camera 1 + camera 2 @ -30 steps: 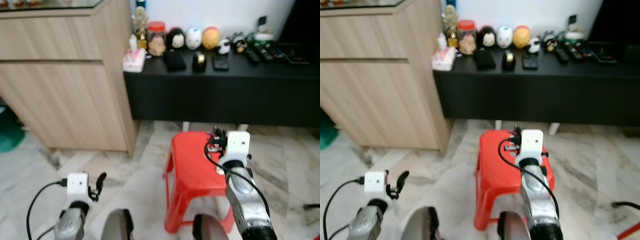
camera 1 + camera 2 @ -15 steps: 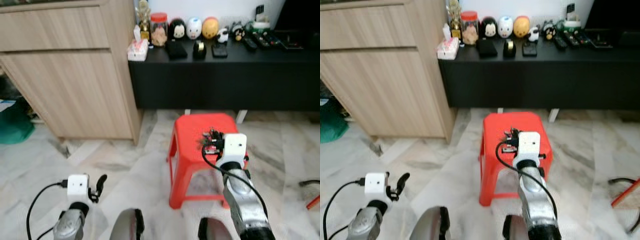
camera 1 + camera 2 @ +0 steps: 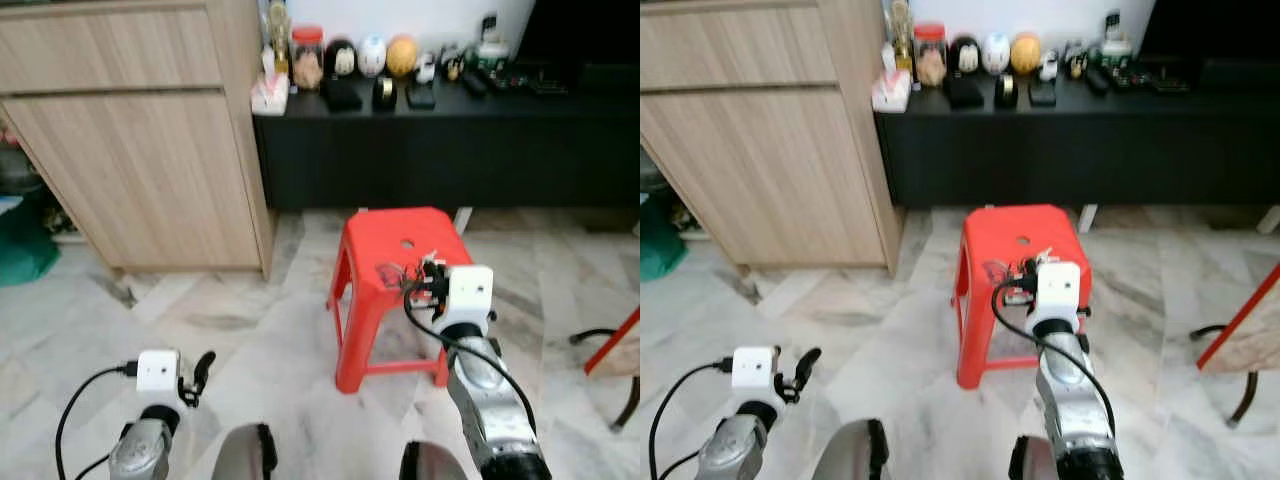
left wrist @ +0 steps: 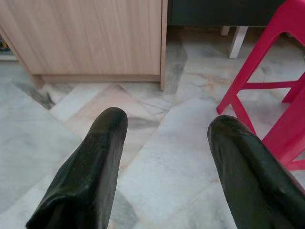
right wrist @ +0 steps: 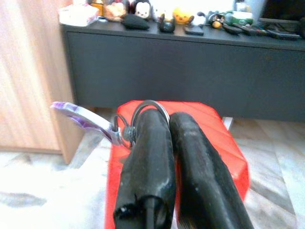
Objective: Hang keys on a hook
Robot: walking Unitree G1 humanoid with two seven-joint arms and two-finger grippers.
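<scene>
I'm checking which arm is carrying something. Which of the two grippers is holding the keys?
The right gripper, raised over the red stool, is shut on the keys. The left gripper hangs low with its fingers apart and nothing between them.

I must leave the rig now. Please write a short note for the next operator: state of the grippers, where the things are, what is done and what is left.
Right gripper: fingers shut on the keys, held above the red stool.
Left gripper: fingers open, holding nothing, low over the marble floor.
Done: keys are picked up.
Left: find a hook and hang the keys. No hook can be made out near the wooden cabinet or black sideboard.
</scene>
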